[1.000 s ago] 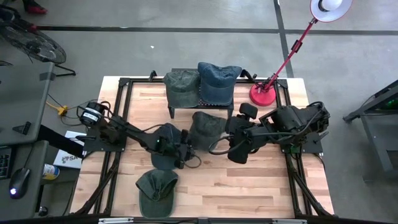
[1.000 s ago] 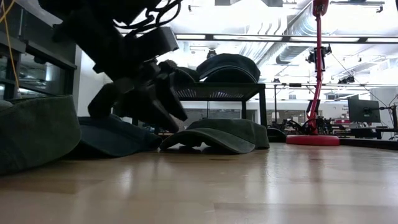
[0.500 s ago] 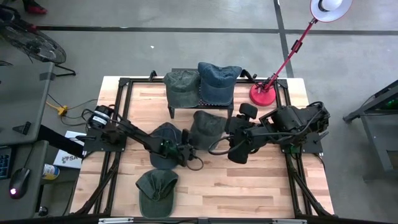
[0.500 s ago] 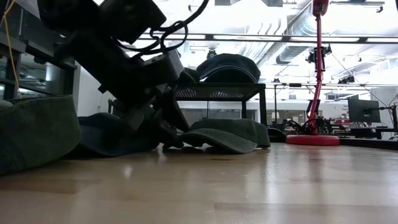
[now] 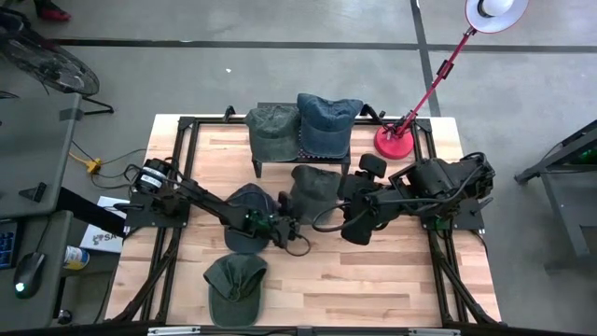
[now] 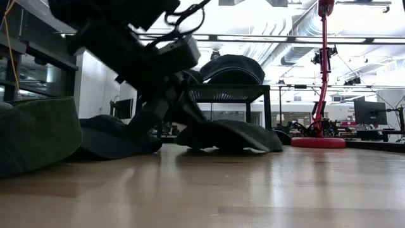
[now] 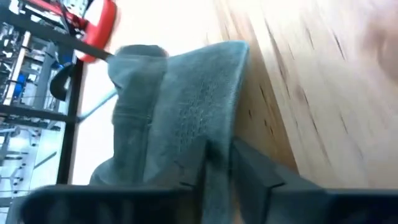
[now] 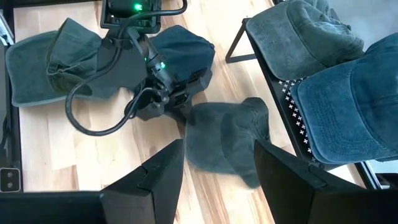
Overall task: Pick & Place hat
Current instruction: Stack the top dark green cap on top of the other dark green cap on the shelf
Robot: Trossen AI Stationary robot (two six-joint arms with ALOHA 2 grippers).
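A grey cap (image 5: 312, 189) lies on the wooden table in front of the rack; it also shows in the low view (image 6: 234, 135). My left gripper (image 5: 285, 227) reaches low across the table from the left and is shut on the cap's near-left edge. A dark cap (image 5: 244, 210) lies under my left arm. A green cap (image 5: 233, 285) rests near the table's near edge. My right gripper (image 8: 219, 149) hovers open above the grey cap (image 8: 227, 137), to its right, touching nothing. My left gripper pinches the grey cap's edge (image 7: 214, 146), apparently the brim, between its two fingers (image 7: 249, 168). It comes at it slanting down from the table's left, low over the wood. The rest of the cap lies on the table beyond the fingers.
A black rack (image 5: 347, 166) at the far side carries a grey-green cap (image 5: 272, 131) and a blue cap (image 5: 326, 119). A red lamp base (image 5: 395, 142) stands at the far right corner. Bare wood lies toward the near right of the table.
My left gripper has moved toward the table's right to the grey cap, and now has its edge between the fingers. The cap has shifted a little to the right along the table.
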